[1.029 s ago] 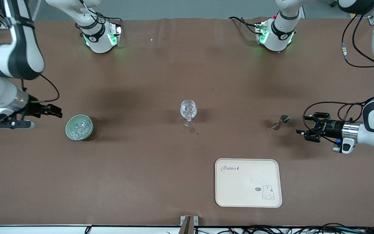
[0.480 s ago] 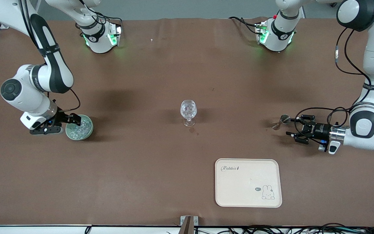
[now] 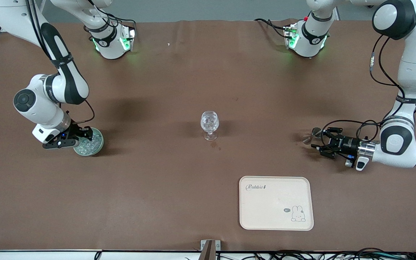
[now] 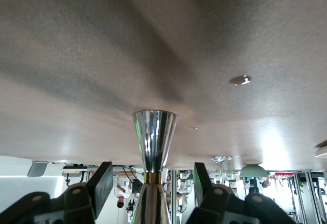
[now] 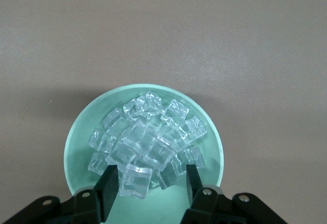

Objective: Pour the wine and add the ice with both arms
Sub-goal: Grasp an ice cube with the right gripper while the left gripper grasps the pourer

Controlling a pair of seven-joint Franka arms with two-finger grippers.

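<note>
Open tabletop (image 3: 150, 187) between bowl (image 3: 98, 144) and tray (image 3: 246, 216)

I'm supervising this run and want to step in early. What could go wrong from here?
The right gripper straddles one clear ice cube in the heaped green bowl; neighbouring cubes could spill. The left gripper brackets the slim upright steel jigger; a skewed close could tip it. Overshooting could knock the stemmed glass.

A wide table (image 3: 164, 187) covered in brown matte material fills the scene. Past its edge nearest the front camera, a pale strip carries tangled black cables (image 3: 302, 255).
</note>
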